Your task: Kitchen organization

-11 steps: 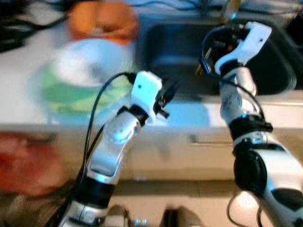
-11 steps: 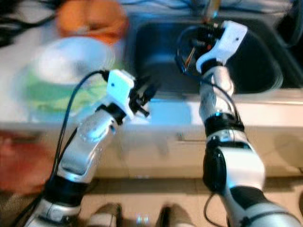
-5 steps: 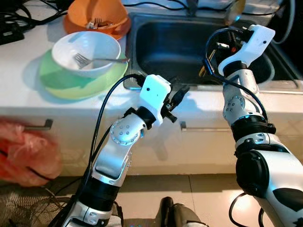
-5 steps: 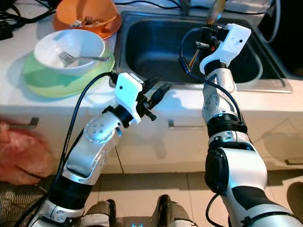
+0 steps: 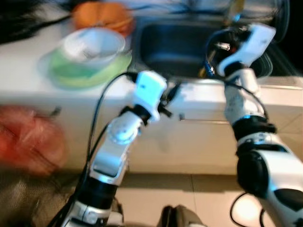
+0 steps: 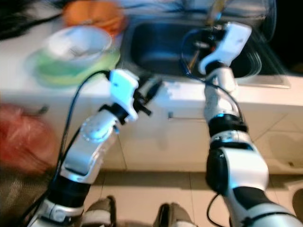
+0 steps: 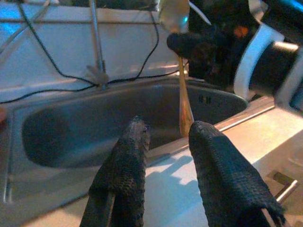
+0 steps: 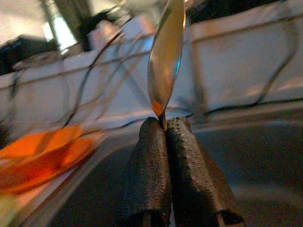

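Observation:
My right gripper (image 8: 164, 124) is shut on the handle of a metal spoon (image 8: 166, 52), holding it upright with its bowl on top, above the steel sink (image 5: 175, 47). In the left wrist view the spoon's handle (image 7: 183, 101) hangs beyond the sink's near rim, below the right gripper (image 7: 189, 45). My left gripper (image 5: 173, 90) stands open and holds nothing, at the counter's front edge by the sink's near left corner. A white bowl (image 5: 92, 45) with a fork in it sits on a green plate (image 5: 71, 73) to the left of the sink.
An orange bowl (image 5: 102, 16) stands behind the white bowl. Black cables run along the back wall (image 7: 57, 71). A red bag (image 5: 28, 142) hangs at the cabinet front on the left. A drawer handle (image 5: 203, 120) sits under the counter edge. Tiled floor lies below.
The whole picture has shifted a little and blurred, so the camera moved. Both grippers have moved but are still by the sink, the right one still holding the spoon.

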Motion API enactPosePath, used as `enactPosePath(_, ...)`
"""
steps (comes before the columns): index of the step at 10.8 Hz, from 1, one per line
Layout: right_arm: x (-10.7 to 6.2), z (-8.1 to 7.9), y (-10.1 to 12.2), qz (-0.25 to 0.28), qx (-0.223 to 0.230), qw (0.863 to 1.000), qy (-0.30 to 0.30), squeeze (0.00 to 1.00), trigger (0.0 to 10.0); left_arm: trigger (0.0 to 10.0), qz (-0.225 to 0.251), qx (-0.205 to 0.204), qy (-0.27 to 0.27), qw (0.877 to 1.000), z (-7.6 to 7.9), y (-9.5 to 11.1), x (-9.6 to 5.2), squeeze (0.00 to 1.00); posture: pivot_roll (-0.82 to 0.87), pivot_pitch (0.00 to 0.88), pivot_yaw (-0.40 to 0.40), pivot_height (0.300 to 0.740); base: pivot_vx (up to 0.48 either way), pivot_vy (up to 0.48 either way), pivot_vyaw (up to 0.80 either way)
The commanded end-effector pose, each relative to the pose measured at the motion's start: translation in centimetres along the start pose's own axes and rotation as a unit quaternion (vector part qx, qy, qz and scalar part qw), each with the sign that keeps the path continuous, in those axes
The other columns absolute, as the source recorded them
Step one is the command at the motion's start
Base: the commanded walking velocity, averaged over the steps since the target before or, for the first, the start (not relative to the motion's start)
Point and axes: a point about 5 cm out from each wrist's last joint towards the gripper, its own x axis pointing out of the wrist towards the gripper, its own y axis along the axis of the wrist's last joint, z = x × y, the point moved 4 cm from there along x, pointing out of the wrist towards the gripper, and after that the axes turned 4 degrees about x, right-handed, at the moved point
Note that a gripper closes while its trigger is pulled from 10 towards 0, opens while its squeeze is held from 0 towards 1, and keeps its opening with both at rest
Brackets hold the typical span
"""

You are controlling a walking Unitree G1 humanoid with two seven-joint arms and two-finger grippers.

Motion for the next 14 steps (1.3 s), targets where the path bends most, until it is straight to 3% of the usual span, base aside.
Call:
enactPosePath(1, -0.1, 0.6, 0.3, 0.002, -0.002, 1.000, -0.006, 0.00, 10.0, 10.0, -0.004, 0.007, 0.009, 1.000, -0.1, 0.0, 0.2, 0.00, 0.21, 0.202, -0.077, 0.740, 0.364, 0.000, 0.00)
enactPosePath(3, -0.1, 0.6, 0.3, 0.001, -0.001, 1.000, -0.005, 0.00, 10.0, 10.0, -0.007, 0.010, 0.015, 1.000, -0.4, -0.1, 0.2, 0.00, 0.21, 0.204, -0.078, 0.740, 0.377, 0.000, 0.00)
enactPosePath(9, 0.1, 0.5, 0.7, 0.009, 0.005, 1.000, -0.003, 0.00, 10.0, 10.0, 0.001, 0.006, 0.023, 1.000, -0.6, 0.1, 0.3, 0.00, 0.21, 0.202, -0.080, 0.740, 0.000, 0.000, 0.00)
enactPosePath(11, 0.1, 0.3, 0.7, 0.010, 0.006, 1.000, -0.002, 0.00, 10.0, 10.0, 0.002, 0.009, 0.035, 0.999, -1.1, 0.1, 0.3, 0.00, 0.21, 0.202, -0.078, 0.740, 0.341, 0.000, 0.00)
enactPosePath(14, 0.8, -0.9, 3.2, 0.058, 0.020, 0.998, 0.019, 0.00, 10.0, 10.0, 0.003, 0.008, 0.036, 0.999, -1.0, 0.2, 0.3, 0.00, 0.20, 0.201, -0.078, 0.740, 0.381, 0.000, 0.00)
